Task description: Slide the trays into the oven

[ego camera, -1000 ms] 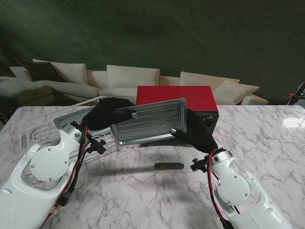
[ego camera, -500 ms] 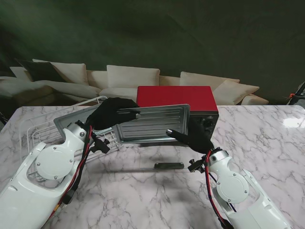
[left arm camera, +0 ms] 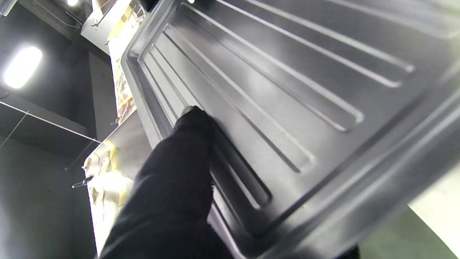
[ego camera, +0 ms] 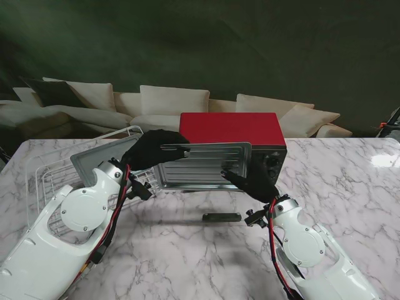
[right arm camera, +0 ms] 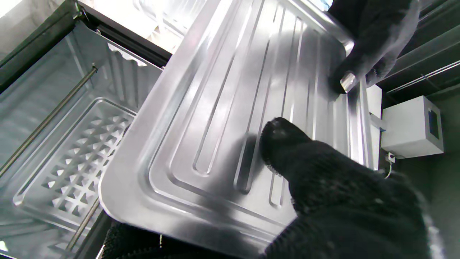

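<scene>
A ribbed silver tray [ego camera: 203, 164] hangs in front of the red oven [ego camera: 232, 128], held between both black-gloved hands. My left hand [ego camera: 152, 149] grips its left edge and my right hand [ego camera: 252, 182] grips its near right corner. In the left wrist view a finger [left arm camera: 187, 144] presses on the tray [left arm camera: 287, 90]. The right wrist view shows the tray [right arm camera: 230, 118] at the mouth of the oven's open cavity [right arm camera: 68, 118], a gloved finger [right arm camera: 287, 151] lying on the tray. A second grey tray [ego camera: 94, 159] lies on the wire rack [ego camera: 56, 172] at the left.
The oven's open door, with its dark handle [ego camera: 221, 217], lies flat on the marble table [ego camera: 350, 187] nearer to me than the oven. Sofas [ego camera: 169, 103] stand behind the table.
Both hands have carried the tray away from me and to the right, up to the oven's front. The tray has also levelled out from its earlier tilt.
</scene>
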Motion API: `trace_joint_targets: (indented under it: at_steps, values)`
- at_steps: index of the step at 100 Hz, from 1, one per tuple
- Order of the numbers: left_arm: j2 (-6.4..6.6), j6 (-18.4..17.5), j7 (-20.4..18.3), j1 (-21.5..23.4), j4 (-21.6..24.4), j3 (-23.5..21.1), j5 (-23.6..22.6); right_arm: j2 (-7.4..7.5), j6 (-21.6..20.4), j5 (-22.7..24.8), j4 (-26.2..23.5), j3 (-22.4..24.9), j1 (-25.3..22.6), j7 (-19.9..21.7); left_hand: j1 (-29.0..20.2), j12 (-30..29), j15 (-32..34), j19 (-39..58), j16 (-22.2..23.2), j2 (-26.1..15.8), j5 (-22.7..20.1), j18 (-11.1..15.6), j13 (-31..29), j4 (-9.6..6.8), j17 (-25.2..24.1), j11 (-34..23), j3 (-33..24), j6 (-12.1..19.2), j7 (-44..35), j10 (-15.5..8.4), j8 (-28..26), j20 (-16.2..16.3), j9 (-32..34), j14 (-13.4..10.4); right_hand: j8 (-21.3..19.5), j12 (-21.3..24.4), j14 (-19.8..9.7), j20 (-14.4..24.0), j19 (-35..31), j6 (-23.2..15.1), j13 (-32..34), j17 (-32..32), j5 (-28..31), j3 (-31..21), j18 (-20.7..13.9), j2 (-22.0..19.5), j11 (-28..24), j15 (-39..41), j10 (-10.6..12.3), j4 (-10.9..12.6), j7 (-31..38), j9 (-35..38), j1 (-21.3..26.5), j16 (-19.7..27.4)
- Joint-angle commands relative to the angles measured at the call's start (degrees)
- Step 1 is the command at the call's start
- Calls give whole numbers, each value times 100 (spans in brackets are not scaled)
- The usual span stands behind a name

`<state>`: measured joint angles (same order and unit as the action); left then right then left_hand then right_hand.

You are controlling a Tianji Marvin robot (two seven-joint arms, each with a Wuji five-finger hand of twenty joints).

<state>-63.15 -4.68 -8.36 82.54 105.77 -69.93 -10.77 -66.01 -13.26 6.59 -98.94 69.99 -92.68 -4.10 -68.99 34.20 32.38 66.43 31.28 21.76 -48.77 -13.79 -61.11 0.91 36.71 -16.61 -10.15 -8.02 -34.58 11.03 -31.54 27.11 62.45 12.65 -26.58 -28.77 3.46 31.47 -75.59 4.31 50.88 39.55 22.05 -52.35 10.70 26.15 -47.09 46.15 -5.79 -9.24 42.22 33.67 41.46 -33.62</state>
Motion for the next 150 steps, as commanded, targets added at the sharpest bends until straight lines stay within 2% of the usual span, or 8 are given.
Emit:
trace_joint_targets:
  at_steps: [1, 15, 22, 31, 69, 85, 114, 150]
  values:
    - [-78, 24, -53, -12, -20, 89, 27, -62, 30, -18, -98, -72, -40, 56, -432, 33, 163, 223, 50, -501, -139, 278, -11, -85, 24, 22, -395, 234, -88, 23, -44, -46, 25, 21, -132, -141, -187, 179, -327, -203, 330, 377, 155, -291, -329, 229, -214, 403, 57, -243, 144, 205, 395, -204]
    - [-100, 32, 25, -14, -35, 138, 56, -89, 44, -64, -103, -95, -41, -25, -429, 29, 167, 224, 50, -509, -138, 274, -11, -86, 22, 17, -385, 249, -91, 15, -45, -45, 21, 23, -195, -297, -207, 290, -601, -303, 722, 875, 454, -799, -331, 405, -289, 697, 68, -418, 326, 638, 740, -269]
    - [-111, 43, 63, -4, -34, 156, 72, -122, 33, -56, -100, -112, -44, -163, -432, 26, 165, 225, 49, -512, -134, 275, -4, -87, 22, 17, -383, 244, -89, 26, -44, -45, 14, 21, 284, -427, -208, 354, -871, -433, 1059, 1199, 703, -909, -293, 365, -309, 932, 83, -481, 795, 1041, 805, -324]
    - [-123, 72, 95, 7, -42, 176, 103, -161, 26, 0, -98, -123, -54, -346, -428, 21, 165, 223, 48, -514, -124, 277, -2, -87, 15, 17, -373, 242, -79, 36, -33, -46, 9, 23, 365, -431, -129, 411, -1215, -647, 1588, 1694, 1154, -950, -169, 298, -418, 1162, 67, -501, 1192, 1635, 857, -365]
    - [-201, 213, 377, -49, -131, 341, 58, -153, 890, -688, -718, 114, -463, -70, -472, -457, 24, 106, 42, -843, 192, 286, 301, -241, -292, 129, 153, 231, 372, -264, 478, -79, -283, 3, 103, -1011, -2, 392, -2699, -818, 2456, 2660, 2438, -1214, 67, 185, -604, 2449, -528, -478, 1455, 2396, 876, -530]
    - [-197, 318, 272, -98, -115, 405, 223, -165, 1321, -1052, -993, 266, -651, 14, 12, -1334, -542, -653, -28, -1171, 811, 58, 1346, -425, -1329, 107, 801, -7, 1107, 39, 449, -115, -1297, 327, -249, -1144, 0, 323, -2721, -906, 2445, 2650, 2692, -1271, 113, 192, -582, 2490, -581, -488, 1353, 2413, 893, -452]
    - [-155, 187, 193, -140, -145, 333, 28, -239, 1670, -1384, -1093, 410, -805, -153, 1080, -1604, -1594, -2360, -371, -1492, 1329, -315, 2946, -320, -3041, 679, 1045, 65, 2123, -227, 284, 15, -2745, 196, -636, -1280, -62, 308, -2721, -1008, 2455, 2647, 2840, -1300, 144, 193, -595, 2566, -580, -503, 1305, 2411, 904, -435]
    - [-112, -83, 265, 49, -102, -171, -353, -245, 1879, -1459, -1166, 616, -1014, -157, 1829, -2099, -2357, -4242, -1057, -1510, 1961, -426, 3889, -169, -3464, 1188, 1118, 189, 2523, -353, 738, -266, -3790, 47, -734, -1344, -71, 308, -2722, -1027, 2451, 2647, 2904, -1313, 143, 200, -593, 2596, -587, -507, 1275, 2402, 915, -430]
